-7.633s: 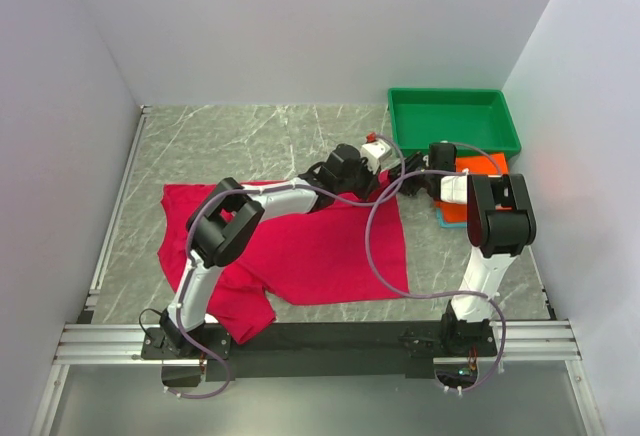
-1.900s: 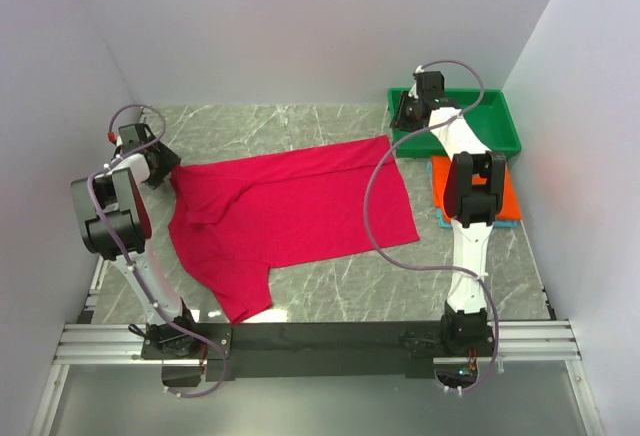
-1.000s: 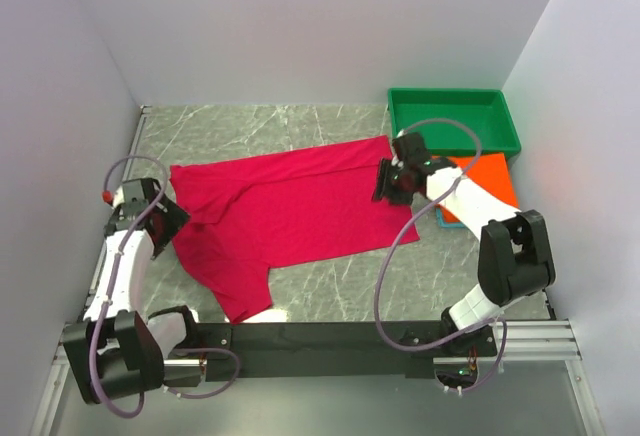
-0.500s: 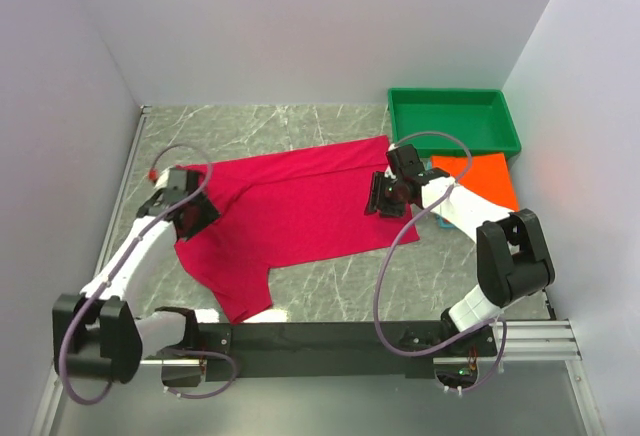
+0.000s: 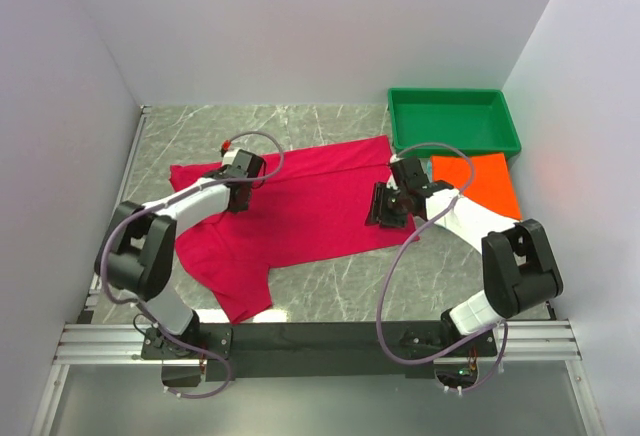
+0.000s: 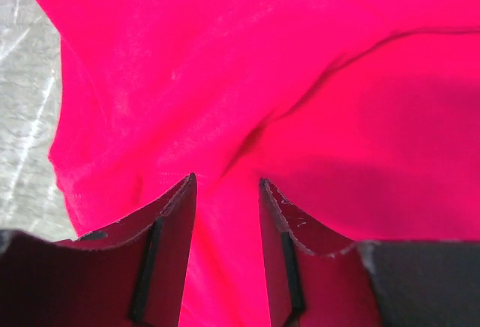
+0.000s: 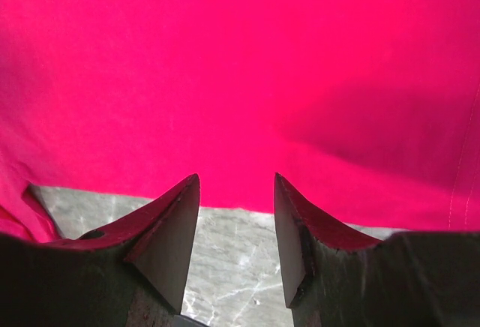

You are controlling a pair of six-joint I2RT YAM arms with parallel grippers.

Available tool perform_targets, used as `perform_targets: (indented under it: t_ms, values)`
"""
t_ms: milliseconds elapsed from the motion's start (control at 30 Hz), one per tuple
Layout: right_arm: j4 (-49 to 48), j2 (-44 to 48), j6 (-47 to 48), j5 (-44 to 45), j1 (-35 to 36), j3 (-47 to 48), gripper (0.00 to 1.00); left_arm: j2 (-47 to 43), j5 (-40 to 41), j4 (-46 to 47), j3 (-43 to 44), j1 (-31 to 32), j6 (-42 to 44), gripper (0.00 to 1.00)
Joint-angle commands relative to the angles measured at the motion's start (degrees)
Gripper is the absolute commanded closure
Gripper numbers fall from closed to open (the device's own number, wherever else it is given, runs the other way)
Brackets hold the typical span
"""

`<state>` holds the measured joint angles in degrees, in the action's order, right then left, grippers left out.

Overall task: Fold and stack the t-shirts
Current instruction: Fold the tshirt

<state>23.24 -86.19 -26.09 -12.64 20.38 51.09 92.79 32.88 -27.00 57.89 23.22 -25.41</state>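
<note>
Hovering over the far-left shoulder of the pink shirt (image 5: 310, 211), the left gripper (image 6: 225, 186) shows parted jaws, nothing pinched. The right gripper (image 7: 236, 181) is parted slightly wider above the shirt's right hem. Risk: uneven pinches bunch the cloth, or the right arm nudges the folded orange shirt (image 5: 478, 181) nearby.

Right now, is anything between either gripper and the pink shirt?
Nothing visible. The left gripper and right gripper both sit directly over the pink shirt, jaws apart. Each wrist view shows only that cloth and some bare table ahead of the fingers.
</note>
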Motion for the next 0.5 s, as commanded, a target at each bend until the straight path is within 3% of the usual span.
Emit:
perform_targets:
  t_ms: [0,467]
  values:
    - [-2.24,2.87,-0.1,-0.63,0.36,-1.6,0.48,1.68,4.03,2.83,2.23,0.07,5.63,0.56]
    - [-3.55,3.4,-0.37,-1.51,0.36,-3.54,0.48,8.45,7.54,5.29,1.44,0.07,7.83,0.64]
